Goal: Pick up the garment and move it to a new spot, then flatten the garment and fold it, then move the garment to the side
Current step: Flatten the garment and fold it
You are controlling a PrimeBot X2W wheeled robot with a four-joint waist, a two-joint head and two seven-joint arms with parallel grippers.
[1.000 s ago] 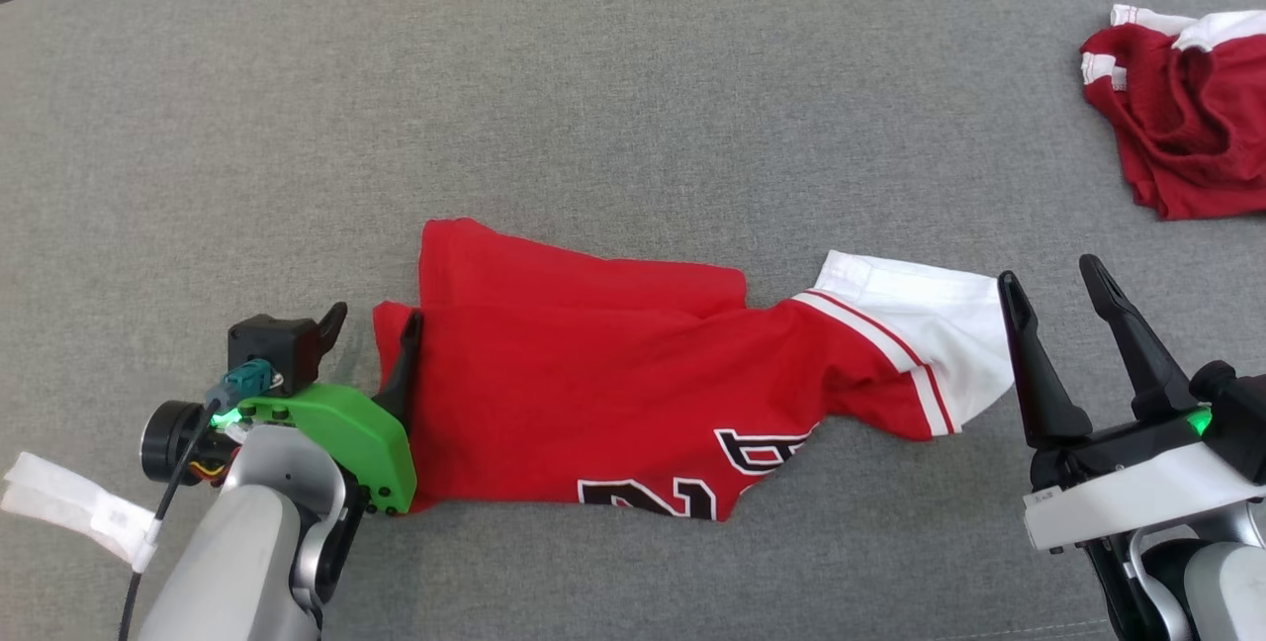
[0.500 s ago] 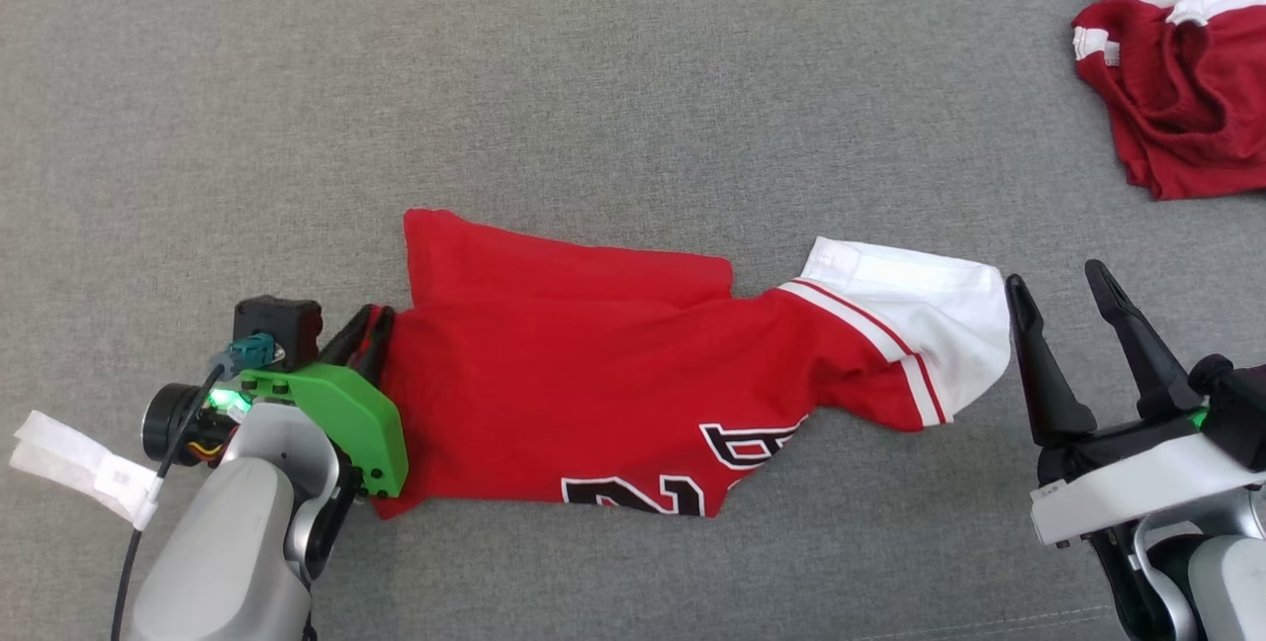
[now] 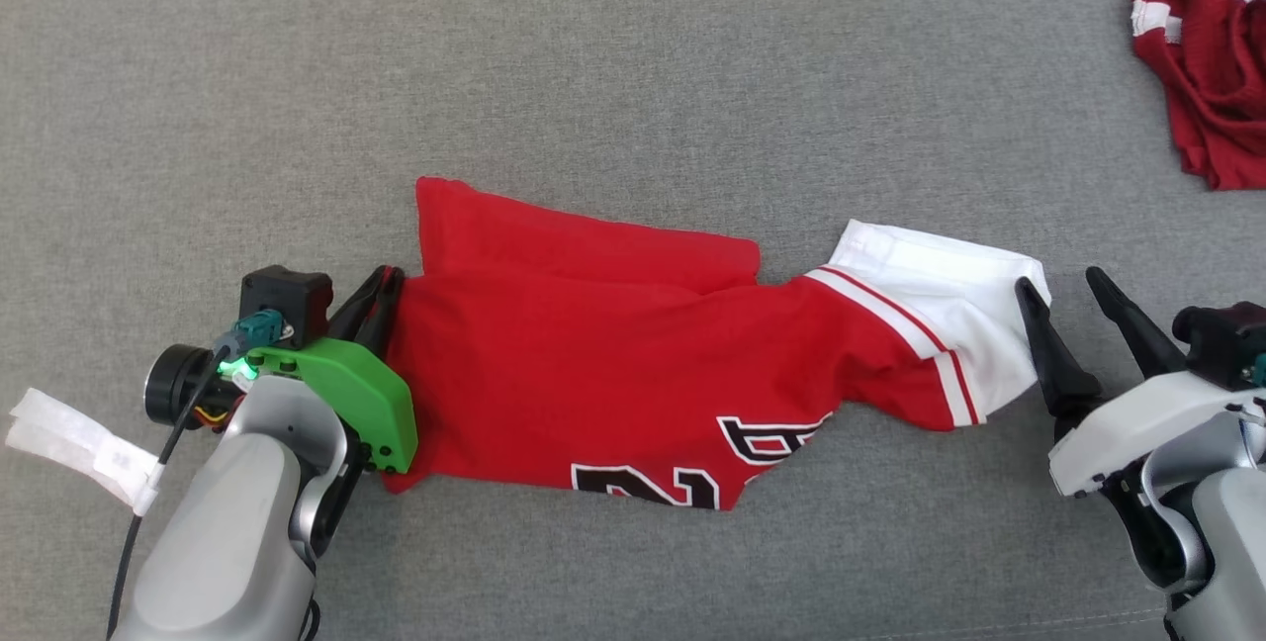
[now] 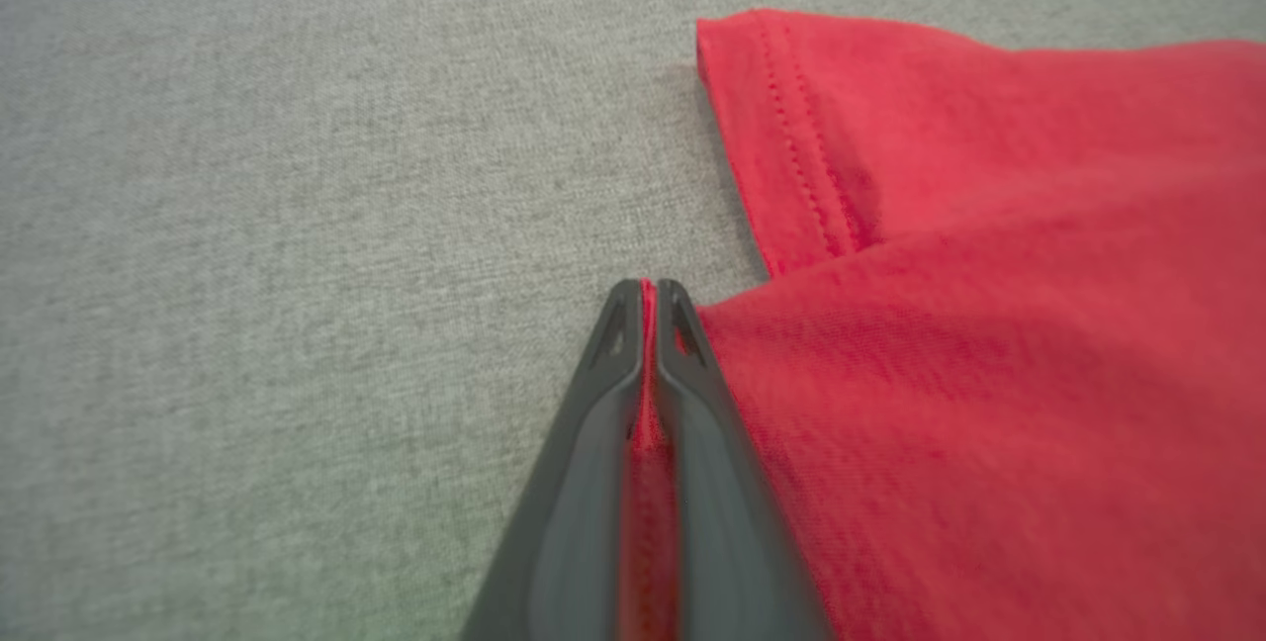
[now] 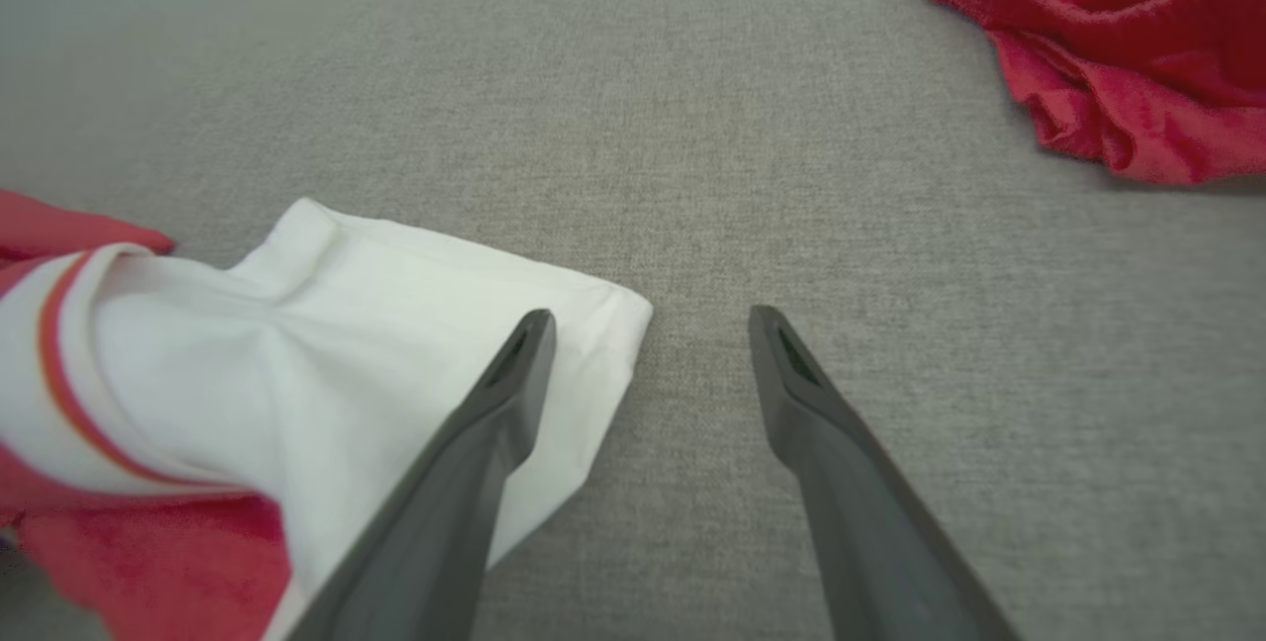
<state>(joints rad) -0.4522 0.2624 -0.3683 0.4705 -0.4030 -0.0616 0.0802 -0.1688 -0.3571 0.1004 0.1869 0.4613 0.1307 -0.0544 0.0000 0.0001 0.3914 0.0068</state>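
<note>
Laid part-folded across the grey bench (image 3: 633,57), garment (image 3: 593,374) pinched at its left edge by left end effector (image 3: 388,275), clamped tight on the cloth. Right end effector (image 3: 1058,278) spread wide at its white sleeve (image 3: 949,275), gripping nothing. Judged mid-flatten, with folding and setting aside yet to come.

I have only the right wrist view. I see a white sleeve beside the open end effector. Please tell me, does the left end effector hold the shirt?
Observer: Yes. The left end effector is shut on the left edge of the red jersey. The left wrist view shows red cloth pinched in it.
Operator: Thank you. Does the jersey lie flat between the two arms?
Observer: No. In the head view it is doubled over lengthwise, and a back layer sticks out along the far side.
Operator: Is any print visible?
Observer: Yes, black numerals sit at the near edge, partly cut off by the fold.
</note>
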